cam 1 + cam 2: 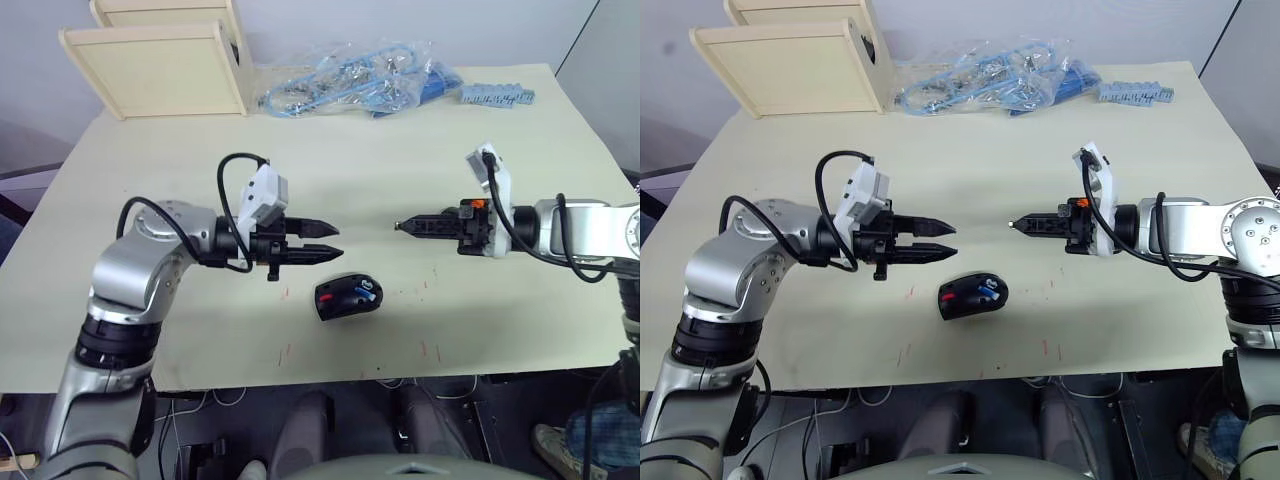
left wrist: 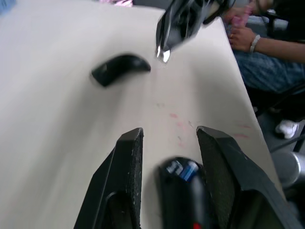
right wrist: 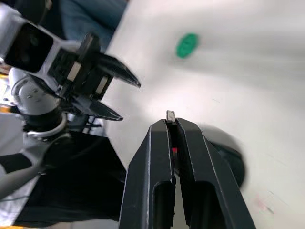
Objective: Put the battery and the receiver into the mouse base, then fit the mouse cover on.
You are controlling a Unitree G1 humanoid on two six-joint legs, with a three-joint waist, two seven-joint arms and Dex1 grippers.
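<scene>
Black oval mouse base [image 1: 347, 296] with red parts and the slim blue battery [image 1: 365, 292] inside lies lower centre on the beige table [image 1: 400, 150]. Left gripper [image 1: 335, 240] hovers centre-left, fingers spread, empty. Right gripper [image 1: 400, 226], centre-right, pinches a tiny silvery receiver [image 3: 170, 114]. Glossy black curved mouse cover [image 2: 119, 68] lies well apart in the left wrist view.
</scene>
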